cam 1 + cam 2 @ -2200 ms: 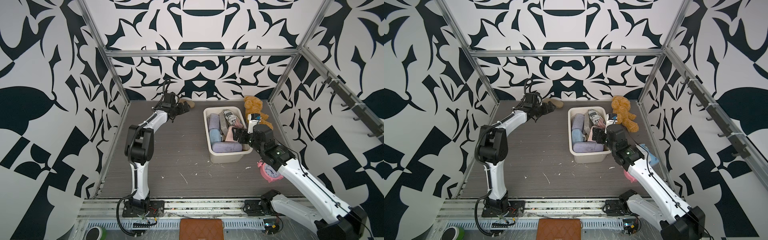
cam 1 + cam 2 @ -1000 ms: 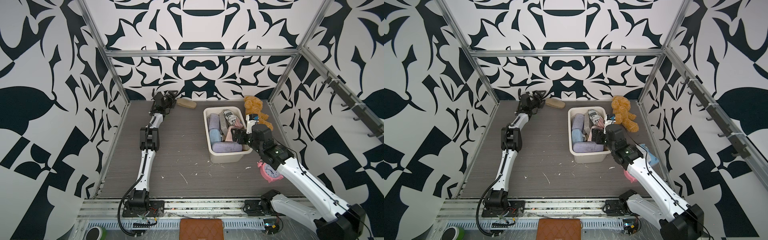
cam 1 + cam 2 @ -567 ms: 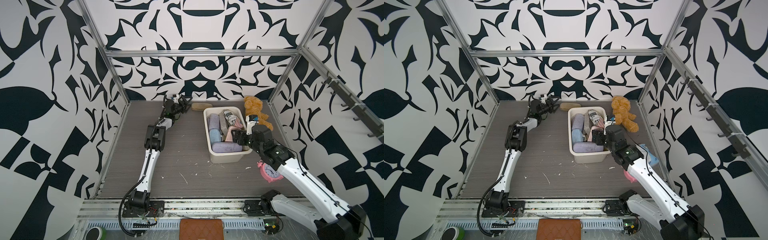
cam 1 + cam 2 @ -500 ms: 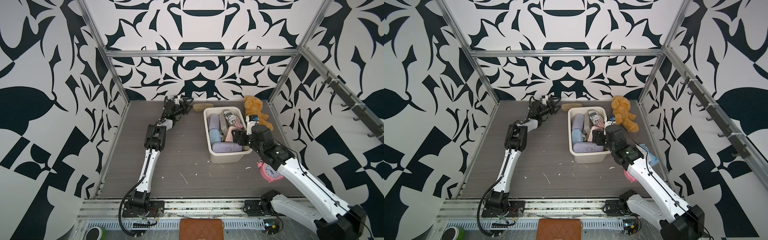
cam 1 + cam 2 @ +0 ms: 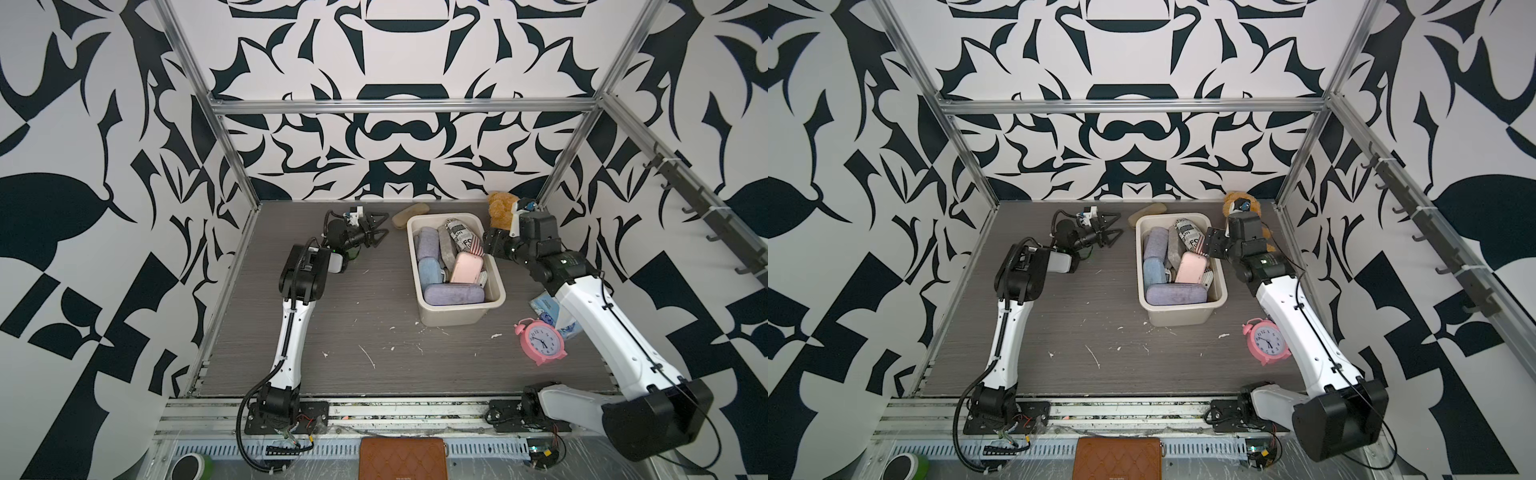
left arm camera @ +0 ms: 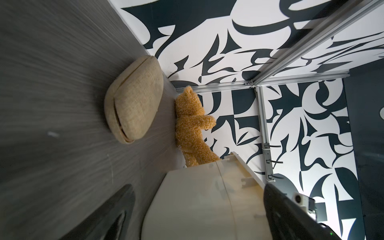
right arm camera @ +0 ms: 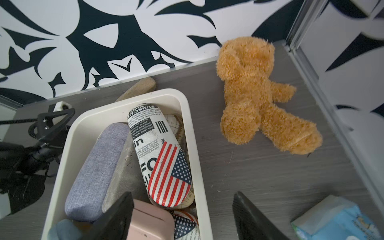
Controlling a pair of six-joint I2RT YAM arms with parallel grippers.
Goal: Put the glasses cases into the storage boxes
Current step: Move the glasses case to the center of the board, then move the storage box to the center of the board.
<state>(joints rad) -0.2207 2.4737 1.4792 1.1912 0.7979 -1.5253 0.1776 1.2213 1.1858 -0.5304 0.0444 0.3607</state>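
Tabletop (image 5: pixel 353 332) — tan case (image 5: pixel 410 215) nearer tub (image 5: pixel 453 316) than before

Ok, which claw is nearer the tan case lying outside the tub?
Left. The left claw is just beside the tan case, open toward it; the right claw is across the tub, at its opposite rim.

A tan woven glasses case (image 6: pixel 134 99) lay closed on the grey floor (image 6: pixel 52 52), teddy bear (image 6: pixel 192 124) just beyond, cream tub (image 6: pixel 203 205) nearer.
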